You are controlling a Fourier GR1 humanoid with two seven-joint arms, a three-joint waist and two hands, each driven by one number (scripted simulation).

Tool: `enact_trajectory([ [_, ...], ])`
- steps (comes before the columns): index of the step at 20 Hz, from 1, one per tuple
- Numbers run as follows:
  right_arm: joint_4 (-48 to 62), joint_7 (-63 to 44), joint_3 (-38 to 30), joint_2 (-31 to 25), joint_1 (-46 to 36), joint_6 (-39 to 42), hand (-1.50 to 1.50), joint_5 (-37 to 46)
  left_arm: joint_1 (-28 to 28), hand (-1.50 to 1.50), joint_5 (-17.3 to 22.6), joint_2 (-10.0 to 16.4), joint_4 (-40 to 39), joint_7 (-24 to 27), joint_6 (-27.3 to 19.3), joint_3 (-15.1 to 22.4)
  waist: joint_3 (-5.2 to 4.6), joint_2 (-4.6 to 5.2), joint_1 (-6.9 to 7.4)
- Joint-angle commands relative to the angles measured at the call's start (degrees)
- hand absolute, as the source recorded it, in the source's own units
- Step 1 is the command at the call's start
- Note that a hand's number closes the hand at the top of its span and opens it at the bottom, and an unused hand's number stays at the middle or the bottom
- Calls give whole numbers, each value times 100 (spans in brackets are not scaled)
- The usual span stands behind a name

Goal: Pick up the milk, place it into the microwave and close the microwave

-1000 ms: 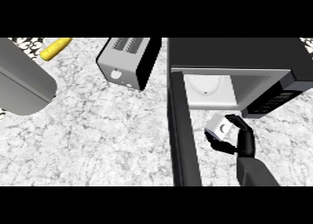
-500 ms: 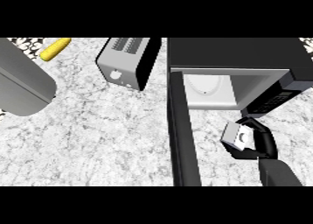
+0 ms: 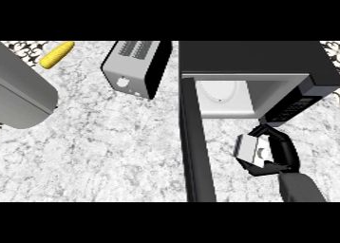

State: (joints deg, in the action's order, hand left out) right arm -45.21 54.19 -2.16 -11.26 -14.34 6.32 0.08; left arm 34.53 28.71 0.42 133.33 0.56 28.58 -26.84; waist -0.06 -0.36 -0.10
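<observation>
The milk carton (image 3: pixel 249 148) is white and grey and sits in my right hand (image 3: pixel 279 153), whose black fingers curl round it. Hand and carton hover in front of the open microwave (image 3: pixel 257 61), just below its cavity (image 3: pixel 225 97). The microwave door (image 3: pixel 196 147) stands swung open to the left of my hand, seen edge-on as a long dark bar. A white turntable plate (image 3: pixel 218 90) lies inside the cavity. My left hand shows nowhere in the head view.
A silver toaster (image 3: pixel 136 66) stands left of the microwave. A yellow corn cob (image 3: pixel 57 54) lies at the back left. A large grey rounded object (image 3: pixel 15 92) fills the left side. The marble counter (image 3: pixel 109 152) spreads across the middle.
My right hand has closed round the milk carton and shifted right and slightly toward me, turning the carton as it lifts; the microwave door has not moved.
</observation>
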Motion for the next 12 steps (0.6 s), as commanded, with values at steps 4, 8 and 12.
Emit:
enact_trajectory([
  [4, -1838, -1287, 357, 364, 309, -709, 150, 176, 349, -150, 294, -35, 332, 8, 156, -175, 0, -1, 43],
  [8, -1803, -1671, 140, 221, -121, -686, 150, 138, -210, -150, 630, 164, -44, -306, 214, -501, 5, 26, 52],
  [12, -1732, -2227, 178, 305, -817, -1144, 150, 454, -277, -150, 443, 116, -231, -285, 292, -563, 5, 30, 69],
])
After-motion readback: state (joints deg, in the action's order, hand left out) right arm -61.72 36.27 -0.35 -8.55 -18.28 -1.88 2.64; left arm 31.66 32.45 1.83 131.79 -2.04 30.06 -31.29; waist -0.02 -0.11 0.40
